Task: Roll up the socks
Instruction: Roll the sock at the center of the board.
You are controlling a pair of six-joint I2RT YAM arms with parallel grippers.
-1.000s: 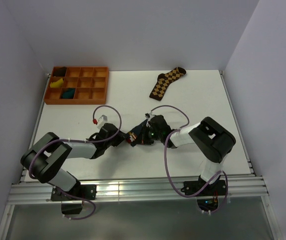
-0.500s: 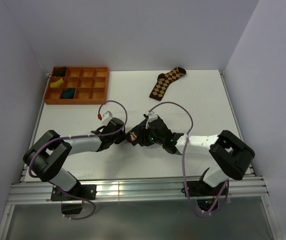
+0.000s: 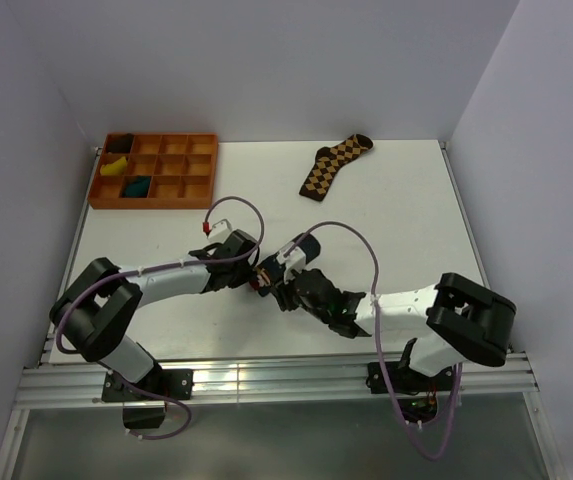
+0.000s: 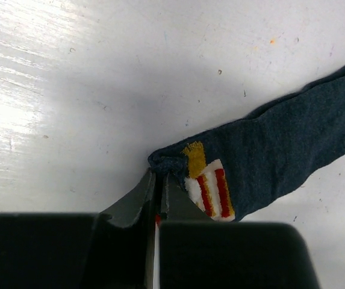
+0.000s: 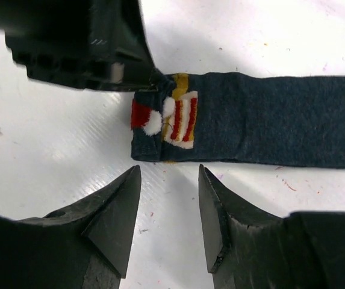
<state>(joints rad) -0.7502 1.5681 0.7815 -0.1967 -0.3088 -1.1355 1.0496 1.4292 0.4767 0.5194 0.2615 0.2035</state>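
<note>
Mid-table, the right gripper (image 5: 169, 174) hangs half-open and empty beside a flat, unrolled dark teal fabric sock (image 5: 268, 120) with a red-and-white patch. The left gripper (image 4: 158, 180) is pinched on its end corner, seemingly anchoring it for rolling. Beyond: 1 brown argyle sock (image 3: 334, 165), 1 orange tray (image 3: 153, 205).

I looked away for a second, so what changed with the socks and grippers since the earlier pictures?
The left gripper stayed in place and shut on the socks at the patch-end corner. The right gripper opened and pulled back off them toward the near edge; its elbow swung out right. The argyle sock and orange tray stayed put.
</note>
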